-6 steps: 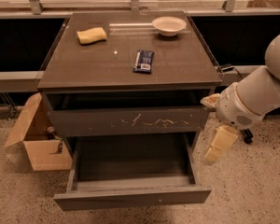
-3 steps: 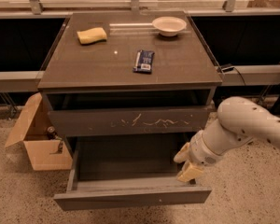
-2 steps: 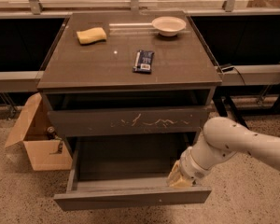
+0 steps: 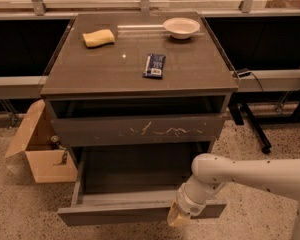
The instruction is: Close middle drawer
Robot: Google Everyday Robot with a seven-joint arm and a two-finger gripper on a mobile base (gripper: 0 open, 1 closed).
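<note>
Speckled floor (image 4: 20,209) all round, glass and dark panels behind, and in the middle stands the grey cabinet (image 4: 190,74). On the cabinet's top sit a yellow sponge (image 4: 98,37) at the back left, a white bowl (image 4: 181,27) at the back right and a dark packet (image 4: 154,65) near the centre. An open box (image 4: 45,159) rests on the floor against the cabinet's left side.

Now the action: the middle drawer (image 4: 115,215) is pulled far out of the cabinet, its inside looking bare. The gripper (image 4: 179,217) is down at that drawer's front, right of centre, low against the panel. Open or closed? I cannot tell, and nothing shows in its hold. The white arm (image 4: 250,176) comes in from the cabinet's right.

The risks, as I judge them: the contact is off-centre, so a push could skew the drawer and jam it. Sitting so low, the gripper might slip under the edge. Above, the scratched drawer (image 4: 140,130) juts out a little, and a rising arm could knock it.
</note>
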